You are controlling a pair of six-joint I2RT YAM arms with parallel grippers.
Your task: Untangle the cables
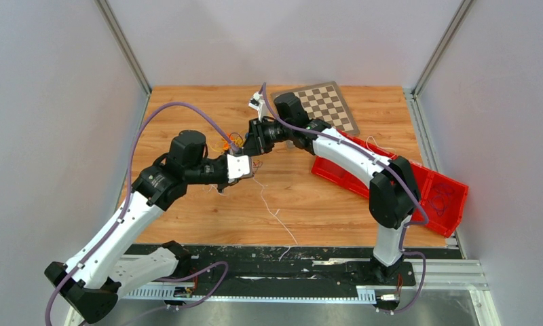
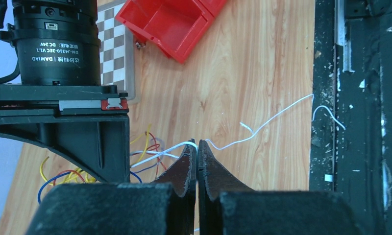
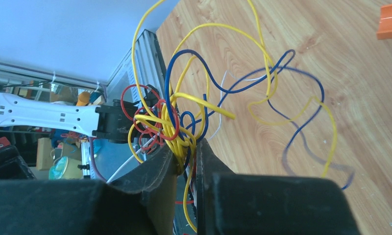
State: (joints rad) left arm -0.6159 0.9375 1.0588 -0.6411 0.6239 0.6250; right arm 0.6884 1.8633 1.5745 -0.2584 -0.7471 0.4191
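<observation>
The cables (image 3: 184, 112) are a knot of thin yellow, blue and red wires held above the wooden table (image 1: 323, 204). My right gripper (image 3: 186, 147) is shut on this knot, its jaws only slightly apart with strands packed between them. In the top view the right gripper (image 1: 253, 139) and the left gripper (image 1: 247, 165) meet near the table's middle. A white cable (image 2: 262, 125) runs from the knot (image 2: 145, 152) across the wood to the black front strip. My left gripper (image 2: 197, 147) is shut on that white cable at its fingertips.
A red bin (image 1: 445, 197) lies at the right under the right arm, also seen in the left wrist view (image 2: 169, 24). A chessboard (image 1: 326, 105) sits at the back right. The right arm's black motor housing (image 2: 57, 44) stands close beside the left gripper.
</observation>
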